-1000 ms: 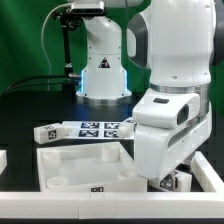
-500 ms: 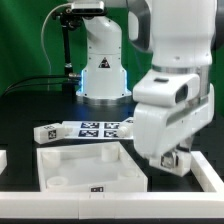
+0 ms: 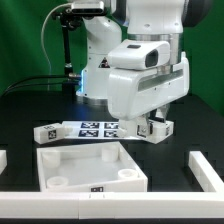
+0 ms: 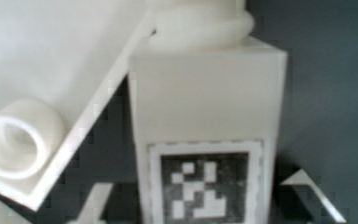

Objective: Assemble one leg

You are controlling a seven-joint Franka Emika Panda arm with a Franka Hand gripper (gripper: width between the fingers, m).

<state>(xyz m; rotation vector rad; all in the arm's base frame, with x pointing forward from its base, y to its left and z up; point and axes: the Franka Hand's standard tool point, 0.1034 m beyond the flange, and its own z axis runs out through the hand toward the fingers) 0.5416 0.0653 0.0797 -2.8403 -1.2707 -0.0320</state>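
My gripper (image 3: 153, 126) is shut on a leg (image 3: 157, 128), a stubby white block with black-and-white tags, and holds it in the air above the table, right of the marker board. In the wrist view the leg (image 4: 202, 110) fills the middle between my fingertips (image 4: 309, 192), with its tag facing the camera and a rounded peg at its far end. My gripper (image 4: 202, 200) grips it at the tagged end. The large white square tray (image 3: 60, 160) lies below and to the exterior view's left. One tray corner with a round socket (image 4: 16, 140) shows beside the leg.
The marker board (image 3: 85, 128) lies behind the tray. A white part (image 3: 206, 166) stands at the exterior view's right and another (image 3: 3, 158) at the left edge. A white rail (image 3: 150, 206) runs along the front. The robot base (image 3: 104, 75) stands at the back.
The arm has risen from low at the tray's right side and swung toward the exterior view's left and back, carrying the leg up with it.
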